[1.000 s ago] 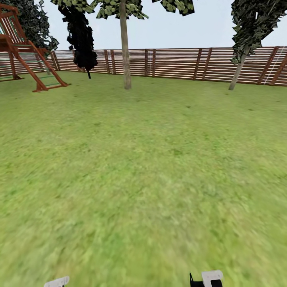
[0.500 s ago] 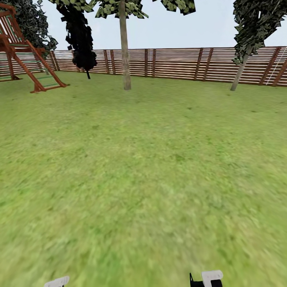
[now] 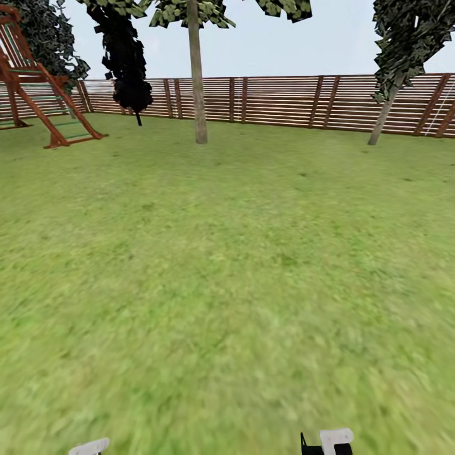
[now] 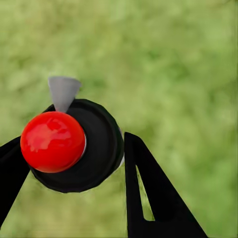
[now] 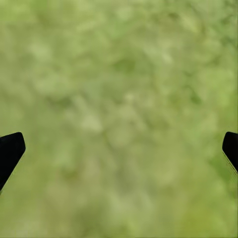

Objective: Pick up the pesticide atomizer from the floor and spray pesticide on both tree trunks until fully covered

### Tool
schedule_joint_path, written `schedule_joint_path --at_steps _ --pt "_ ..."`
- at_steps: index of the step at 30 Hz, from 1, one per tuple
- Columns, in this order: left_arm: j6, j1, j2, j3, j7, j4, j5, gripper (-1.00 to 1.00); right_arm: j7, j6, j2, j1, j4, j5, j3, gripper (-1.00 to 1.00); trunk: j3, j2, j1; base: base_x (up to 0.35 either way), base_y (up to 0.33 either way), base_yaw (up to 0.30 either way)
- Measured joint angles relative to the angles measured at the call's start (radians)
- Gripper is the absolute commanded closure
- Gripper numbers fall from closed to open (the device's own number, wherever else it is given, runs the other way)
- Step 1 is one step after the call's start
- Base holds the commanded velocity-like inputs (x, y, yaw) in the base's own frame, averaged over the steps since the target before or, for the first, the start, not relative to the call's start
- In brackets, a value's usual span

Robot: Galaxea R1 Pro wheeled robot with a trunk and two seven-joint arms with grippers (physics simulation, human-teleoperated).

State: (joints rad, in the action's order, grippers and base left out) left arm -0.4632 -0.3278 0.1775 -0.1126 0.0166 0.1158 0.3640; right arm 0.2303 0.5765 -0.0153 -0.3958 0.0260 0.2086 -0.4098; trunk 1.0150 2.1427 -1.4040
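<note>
Green lawn [image 3: 240,265] ran out to a red-brown slat fence [image 3: 284,101]. Counted in head view: 2 pale-trunked trees, one mid-left [image 3: 197,76] standing straight, one far right [image 3: 385,114] leaning; 1 near-black narrow tree [image 3: 129,69] just left of the straight one; 1 wooden play frame [image 3: 44,95] at far left w/ dark foliage behind it. Neither trunk showed white specks at this range, though too far to be sure.

1 atomizer [image 4: 74,146], dark body w/ red round top and grey nozzle, sat between the left gripper [image 4: 69,168] jaws, seen top-down over blurred grass. Jaws were narrowed onto it, black fingers [image 4: 148,198] pressing its sides.

Right gripper [image 5: 119,148]: jaws were spread wide, tips at opp. edges of its wrist view, nothing between them but grass.

2 white arm bits showed at bottom of head view, left [image 3: 90,447] and right [image 3: 335,440].
</note>
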Motion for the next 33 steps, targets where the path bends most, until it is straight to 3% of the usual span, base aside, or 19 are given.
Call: schedule_joint_path --at_steps 33 --pt "0.0 0.0 0.0 0.001 0.0 0.0 0.001 1.0 0.0 0.0 0.0 -0.001 0.0 0.0 0.0 -1.0 0.0 0.0 0.0 0.339 0.0 0.0"
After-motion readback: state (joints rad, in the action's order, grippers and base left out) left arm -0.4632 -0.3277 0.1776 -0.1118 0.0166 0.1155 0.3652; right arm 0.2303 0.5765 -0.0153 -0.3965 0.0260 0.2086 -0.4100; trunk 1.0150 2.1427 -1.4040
